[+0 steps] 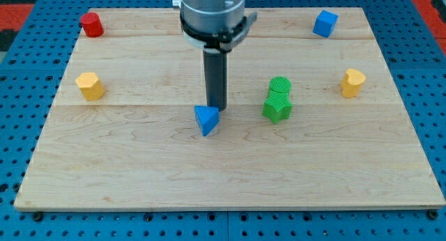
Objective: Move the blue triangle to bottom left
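The blue triangle (pixel 206 120) lies near the middle of the wooden board (pixel 139 178), a little toward the view's left of centre. My tip (pixel 217 107) stands just above and to the right of it, touching or almost touching its upper right edge. The dark rod comes straight down from the grey arm head at the view's top.
A red block (pixel 91 24) sits at the top left and a blue cube (pixel 325 23) at the top right. A yellow block (pixel 90 85) is at the left, another yellow block (pixel 352 82) at the right. A green cylinder (pixel 280 86) touches a green block (pixel 277 107) right of centre.
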Available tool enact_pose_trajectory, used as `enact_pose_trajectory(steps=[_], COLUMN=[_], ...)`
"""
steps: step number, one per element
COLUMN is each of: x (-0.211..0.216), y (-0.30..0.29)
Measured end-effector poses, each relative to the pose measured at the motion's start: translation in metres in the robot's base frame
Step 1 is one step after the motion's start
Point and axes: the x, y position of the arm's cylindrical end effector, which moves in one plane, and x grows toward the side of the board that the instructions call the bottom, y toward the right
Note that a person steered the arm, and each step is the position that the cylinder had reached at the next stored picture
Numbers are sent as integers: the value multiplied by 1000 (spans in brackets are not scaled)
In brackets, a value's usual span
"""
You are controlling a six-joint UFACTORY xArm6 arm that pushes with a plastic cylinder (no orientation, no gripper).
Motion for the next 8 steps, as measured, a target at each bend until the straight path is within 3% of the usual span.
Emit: enact_pose_trajectory(steps=[1, 3, 6, 8], x=[38, 54, 71, 75], y=[-22, -41, -190, -99])
